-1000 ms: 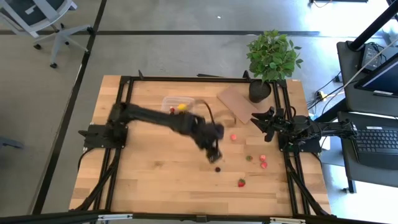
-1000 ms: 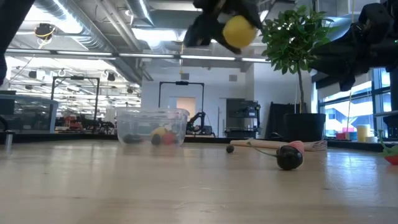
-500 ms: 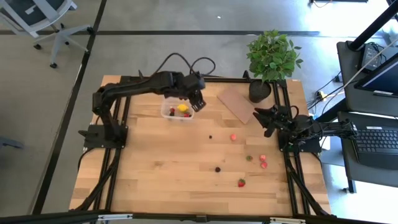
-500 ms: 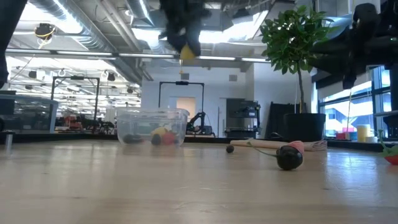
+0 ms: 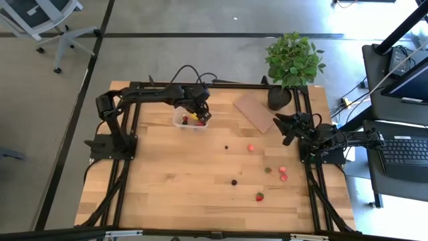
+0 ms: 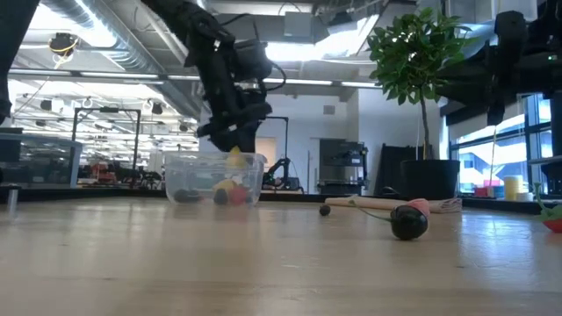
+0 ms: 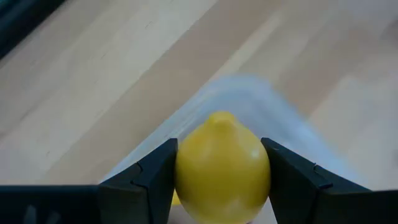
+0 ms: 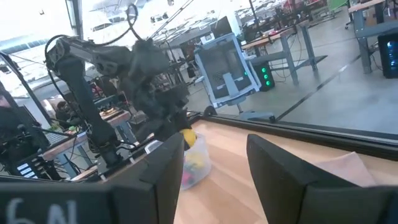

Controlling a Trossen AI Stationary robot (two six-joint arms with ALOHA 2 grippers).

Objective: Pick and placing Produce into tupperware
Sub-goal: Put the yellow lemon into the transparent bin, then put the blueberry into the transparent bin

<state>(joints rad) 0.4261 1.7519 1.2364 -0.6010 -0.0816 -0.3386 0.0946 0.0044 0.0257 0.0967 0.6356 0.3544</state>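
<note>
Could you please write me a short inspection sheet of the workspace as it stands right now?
Surface: wooden table, loose pieces on its right half.
Job's things: tupperware holds a few pieces; yellow lemon held just above it; strawberries and dark berries wait on the table.
Clutter: brown board, potted plant.
Grippers: left gripper shut on the lemon over the tupperware; right gripper open, waiting at the right edge.
Cables: black loops above the left arm.
Surroundings: office chair, laptop.

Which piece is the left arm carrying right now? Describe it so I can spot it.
Find the potted plant at the table's far edge, then the clear tupperware further along that side. The left gripper hangs over it, shut on a yellow lemon, the only piece held off the table.
</note>
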